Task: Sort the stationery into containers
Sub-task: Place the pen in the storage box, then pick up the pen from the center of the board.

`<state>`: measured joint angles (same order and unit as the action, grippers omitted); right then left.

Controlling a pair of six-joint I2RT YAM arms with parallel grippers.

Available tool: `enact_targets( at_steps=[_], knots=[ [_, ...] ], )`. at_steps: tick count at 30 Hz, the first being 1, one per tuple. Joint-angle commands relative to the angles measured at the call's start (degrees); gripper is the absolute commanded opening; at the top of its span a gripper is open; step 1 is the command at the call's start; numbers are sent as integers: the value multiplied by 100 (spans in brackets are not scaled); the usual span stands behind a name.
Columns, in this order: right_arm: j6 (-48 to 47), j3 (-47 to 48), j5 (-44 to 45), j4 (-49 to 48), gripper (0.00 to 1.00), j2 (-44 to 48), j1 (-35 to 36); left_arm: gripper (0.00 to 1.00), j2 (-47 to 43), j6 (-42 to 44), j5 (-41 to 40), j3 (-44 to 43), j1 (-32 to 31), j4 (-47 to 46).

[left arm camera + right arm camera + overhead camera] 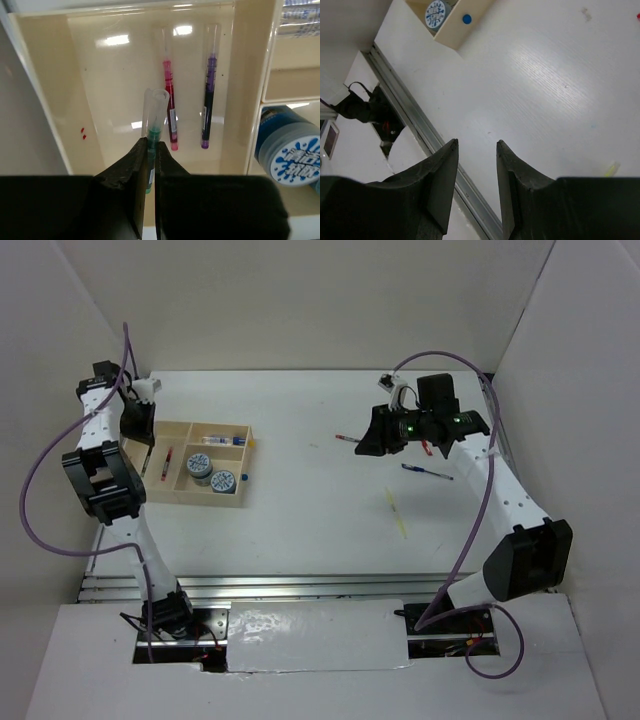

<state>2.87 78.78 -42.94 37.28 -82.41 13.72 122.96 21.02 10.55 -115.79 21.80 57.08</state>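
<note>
The left gripper [150,150] has its two black fingers squeezed tight on a green pen [153,122]. The pen is a thin see-through plastic tube with green ink inside. It is held over the long side part of the tray [250,75]. Below it, on the tray's smooth, shiny tan floor, a red pen [171,107] and a purple pen [208,100] lie side by side, not touching. The red one has a small white label, too tiny to read. There is bare floor to their left. Just over the wall sits a round jar [292,152] with blue splashes on its white top. The right gripper [476,150] hangs over the white table [545,90], fingers apart, holding nothing. Out on the table, well apart, lie a yellow pen [399,515], a blue pen [428,472] and a second red pen [348,439]
</note>
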Motion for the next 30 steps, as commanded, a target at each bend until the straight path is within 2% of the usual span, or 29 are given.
enact_targets(
  at_steps=[1,5,11,13,14,17,22,27,30],
  knots=[
    [-226,199,461,341,44,-108,-27,0,193,-97,-342,-23,-123,-214],
    [-665,278,1400,719,44,-380,-36,0,343,-317,-588,38,-238,-460],
    [-1095,-160,2640,931,45,-618,-132,11,536,-458,-861,153,-378,-540],
    [-1254,-267,3035,948,45,-811,-132,24,501,-493,-844,205,-370,-557],
    [-1306,-371,3124,965,45,-899,-158,37,440,-519,-809,284,-361,-636],
    [-1324,-530,3379,922,44,-1224,-185,50,326,-563,-721,355,-335,-681],
    [-1325,-811,3546,755,44,-1619,-168,55,-8,-660,-107,416,-212,-777],
    [-1281,-935,3793,650,43,-2006,-89,57,-868,-940,824,654,-115,-1162],
    [-1246,-1049,3828,553,43,-2095,-18,59,-1492,-1081,1098,978,-159,-1470]
  ],
)
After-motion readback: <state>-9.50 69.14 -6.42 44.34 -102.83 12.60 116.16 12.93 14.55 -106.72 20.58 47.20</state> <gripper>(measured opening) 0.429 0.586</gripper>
